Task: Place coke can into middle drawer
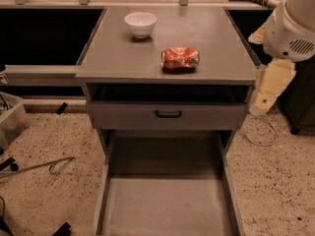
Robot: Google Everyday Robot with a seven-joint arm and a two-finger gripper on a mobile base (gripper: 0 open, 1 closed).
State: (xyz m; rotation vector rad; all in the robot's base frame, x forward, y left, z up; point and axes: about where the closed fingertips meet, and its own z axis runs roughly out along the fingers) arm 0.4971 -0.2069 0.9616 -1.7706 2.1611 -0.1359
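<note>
The coke can (180,58), dented and red-orange, lies on its side on the grey cabinet top (123,58), right of centre near the front edge. The middle drawer (167,205) is pulled out low at the front, a wide shallow grey tray with nothing in it. My gripper (262,102) hangs at the end of the white arm (293,26) beside the cabinet's right edge. It is right of the can and higher than it, apart from it and holding nothing that I can see.
A white bowl (141,23) stands at the back left of the cabinet top. A closed drawer front with a black handle (168,114) sits above the open tray. Loose tools (37,166) and a bin (12,119) lie on the speckled floor at left. A cable (261,136) lies at right.
</note>
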